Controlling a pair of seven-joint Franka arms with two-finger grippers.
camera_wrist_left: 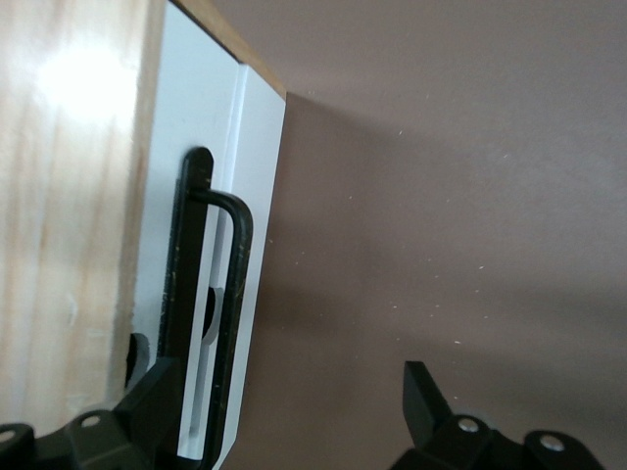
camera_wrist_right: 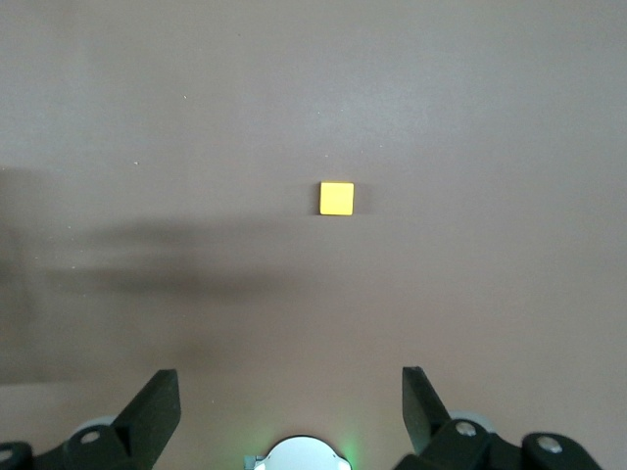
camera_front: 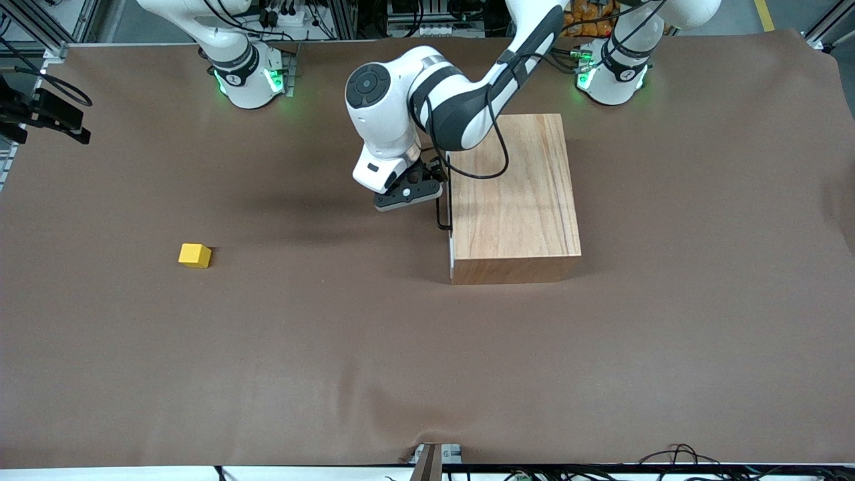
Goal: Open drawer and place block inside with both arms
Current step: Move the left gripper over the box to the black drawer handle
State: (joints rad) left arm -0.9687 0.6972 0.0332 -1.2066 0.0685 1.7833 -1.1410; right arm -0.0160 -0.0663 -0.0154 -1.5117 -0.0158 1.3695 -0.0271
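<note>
The wooden cabinet [camera_front: 511, 194] stands on the brown table near the left arm's base. Its drawer's white front panel [camera_front: 451, 248] faces the right arm's end and sits flush, shut. My left gripper [camera_front: 427, 194] is open at the black handle [camera_front: 439, 215]. In the left wrist view one finger [camera_wrist_left: 155, 397] lies against the handle [camera_wrist_left: 235, 255] by the white panel [camera_wrist_left: 196, 117], the other finger [camera_wrist_left: 423, 392] is over bare table. The yellow block [camera_front: 195, 255] lies toward the right arm's end. My right gripper [camera_wrist_right: 289, 387] is open and empty, high above the table with the block [camera_wrist_right: 336, 198] below it.
The right arm's green-lit base [camera_front: 248, 77] and the left arm's base [camera_front: 613, 73] stand along the table's edge farthest from the front camera. My black right gripper hangs at the right arm's end. A clamp [camera_front: 431, 457] and cables sit at the nearest edge.
</note>
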